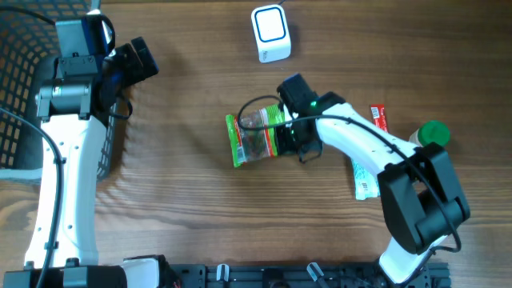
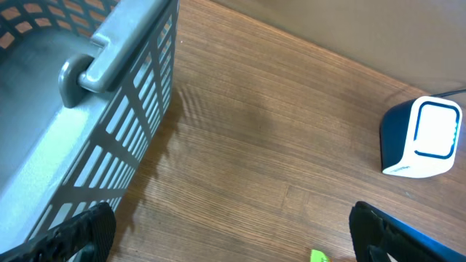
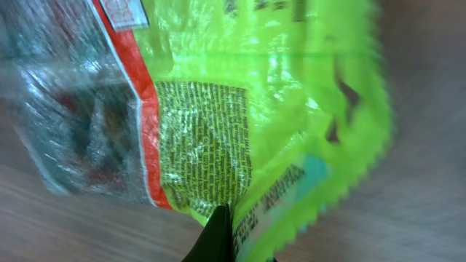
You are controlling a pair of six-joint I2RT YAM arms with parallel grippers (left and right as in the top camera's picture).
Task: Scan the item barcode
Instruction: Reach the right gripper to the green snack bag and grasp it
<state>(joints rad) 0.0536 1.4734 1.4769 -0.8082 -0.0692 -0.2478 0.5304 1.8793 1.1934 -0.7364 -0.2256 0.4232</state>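
Note:
The item is a snack bag (image 1: 254,140) with green ends and a clear middle, lying in the middle of the table. My right gripper (image 1: 290,136) is shut on its right end. In the right wrist view the bag (image 3: 240,109) fills the frame, and a dark finger (image 3: 217,240) pinches its green edge by the printed text. I cannot pick out a barcode. The white and blue scanner (image 1: 270,34) stands at the back, apart from the bag. My left gripper (image 1: 140,60) is open and empty beside the basket, and the scanner (image 2: 424,138) shows at the right of its view.
A dark mesh basket (image 1: 24,80) fills the far left, its wall (image 2: 109,109) close to my left gripper (image 2: 233,240). At the right lie a red packet (image 1: 378,118), a green-capped bottle (image 1: 433,133) and a white and teal packet (image 1: 364,180).

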